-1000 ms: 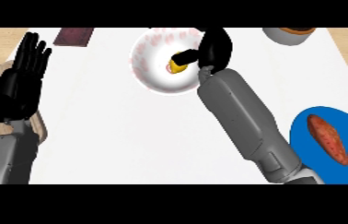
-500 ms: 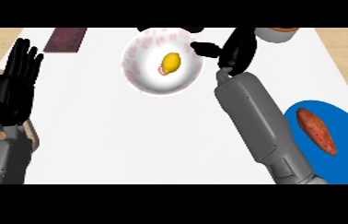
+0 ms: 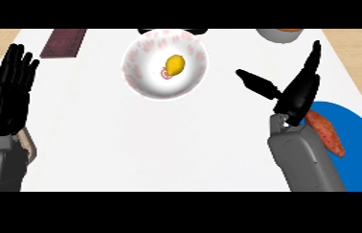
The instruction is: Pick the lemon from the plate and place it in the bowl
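The right hand [image 3: 297, 90] is spread, fingers straight and thumb stuck out to the side, holding nothing. It sits on the desk [image 3: 184, 145] well to the right of the white, pink-patterned dish [image 3: 145, 81], which serves here as the landmark. The left hand [image 3: 16, 90] rests open at the far left of that dish, fingers up.

The lemon [image 3: 175, 64] lies inside the dish, close to its middle, with no hand touching it. Whether this dish is the task's plate or its bowl is hard to settle from its look alone. Up and to the right of it, at the desk's far edge, a grey bowl [image 3: 278, 35] shows only partly. A blue plate [image 3: 338, 122] carrying a sweet potato [image 3: 326, 131] lies right of the dish, behind the right forearm, and a dark red board [image 3: 63, 42] sits up and to the left. So the scene fits either the lemon waiting for a pick or the lemon already delivered.

Against the earlier pictures, the right hand was curled over the lemon at the dish a second ago; now it has pulled away to the right and opened, and the lemon lies in full sight.
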